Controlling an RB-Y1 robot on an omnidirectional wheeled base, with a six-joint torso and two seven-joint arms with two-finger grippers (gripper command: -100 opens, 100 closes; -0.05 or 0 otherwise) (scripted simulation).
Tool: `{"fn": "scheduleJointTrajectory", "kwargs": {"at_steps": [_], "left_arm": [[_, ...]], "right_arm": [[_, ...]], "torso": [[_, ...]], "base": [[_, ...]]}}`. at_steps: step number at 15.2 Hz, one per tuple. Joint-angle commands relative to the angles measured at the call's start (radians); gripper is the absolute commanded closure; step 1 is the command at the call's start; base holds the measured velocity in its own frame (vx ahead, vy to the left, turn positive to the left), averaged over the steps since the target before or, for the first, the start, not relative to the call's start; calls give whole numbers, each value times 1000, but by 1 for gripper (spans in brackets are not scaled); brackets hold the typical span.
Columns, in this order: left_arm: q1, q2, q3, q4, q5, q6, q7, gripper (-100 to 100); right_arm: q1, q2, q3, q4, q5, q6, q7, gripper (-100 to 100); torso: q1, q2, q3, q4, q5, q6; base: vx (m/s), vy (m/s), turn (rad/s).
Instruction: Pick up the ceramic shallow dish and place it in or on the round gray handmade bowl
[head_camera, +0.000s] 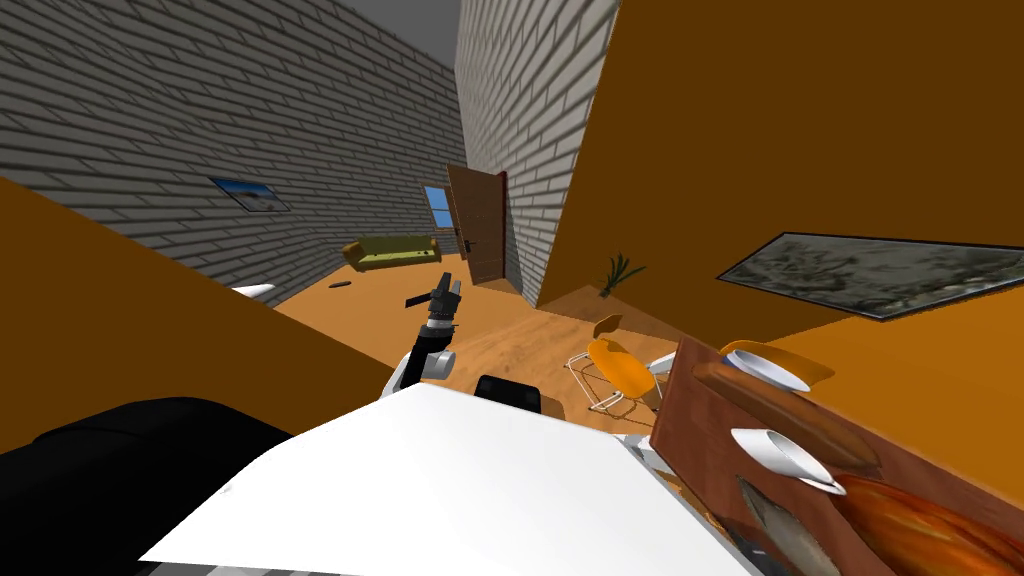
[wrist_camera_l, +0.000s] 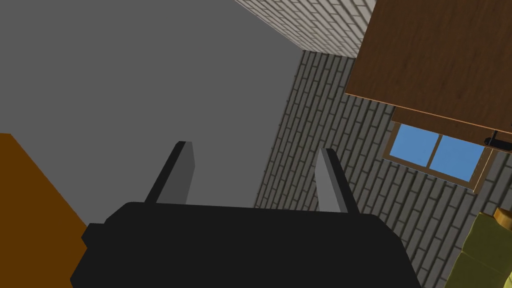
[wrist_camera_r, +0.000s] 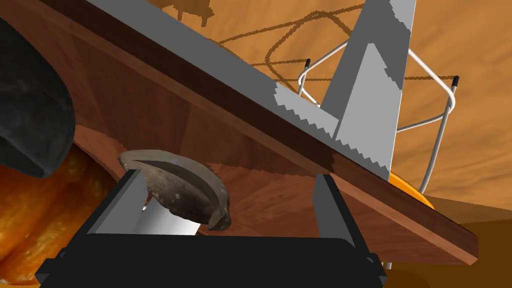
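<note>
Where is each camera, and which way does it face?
Head: looks down and forward; table at right, left arm raised ahead.
Left wrist: past its open left end effector, away from the table.
Right wrist: low along the table, open right end effector at a speckled dish.
Shared: head and right wrist show table, orange chair.

grey-brown bowl (wrist_camera_r: 190, 180): partly behind right end effector (wrist_camera_r: 227, 175) | sofa (wrist_camera_l: 480, 252): cropped

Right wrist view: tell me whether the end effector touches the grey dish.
Cannot tell. Right wrist view: the grey dish overlaps one finger, no gap visible, contact not plain.
</note>
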Motion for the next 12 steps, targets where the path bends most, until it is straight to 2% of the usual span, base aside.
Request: {"fn": "scheduleJointTrajectory", "kwargs": {"at_steps": [1, 2, 6, 7, 8, 10, 11, 12], "left_arm": [[0, 0, 0, 0, 0, 0, 0, 0], [0, 0, 0, 0, 0, 0, 0, 0], [0, 0, 0, 0, 0, 0, 0, 0], [0, 0, 0, 0, 0, 0, 0, 0], [0, 0, 0, 0, 0, 0, 0, 0], [0, 0, 0, 0, 0, 0, 0, 0], [0, 0, 0, 0, 0, 0, 0, 0], [0, 0, 0, 0, 0, 0, 0, 0]], "right_arm": [[6, -11, 8, 16, -4, 31, 11, -100], [1, -11, 16, 36, -5, 37, 15, -100], [-8, -6, 28, 61, -6, 46, 20, -100], [-1, -8, 19, 46, -5, 46, 20, -100], [-29, 20, 9, 70, 12, 62, 25, -100], [-51, 43, 0, 87, 25, 75, 28, -100], [-36, 29, 3, 76, 17, 64, 28, -100], [-41, 32, 4, 82, 19, 65, 28, 100]], "torso": [[0, 0, 0, 0, 0, 0], [-1, -1, 0, 0, 0, 0], [-3, -2, -1, -1, -1, 0], [-2, -1, -1, 0, -1, 0], [-1, 1, 0, 0, 0, 0], [-2, 6, 4, 1, -1, 0], [-4, 9, 5, 2, -1, 0], [-3, 9, 5, 2, -1, 1]], "base": [[98, -59, 191], [133, -98, 248], [99, -73, 84], [40, -33, 36], [-17, -52, 64], [-68, -94, 104], [-48, -63, 42], [-15, -23, 6]]}}
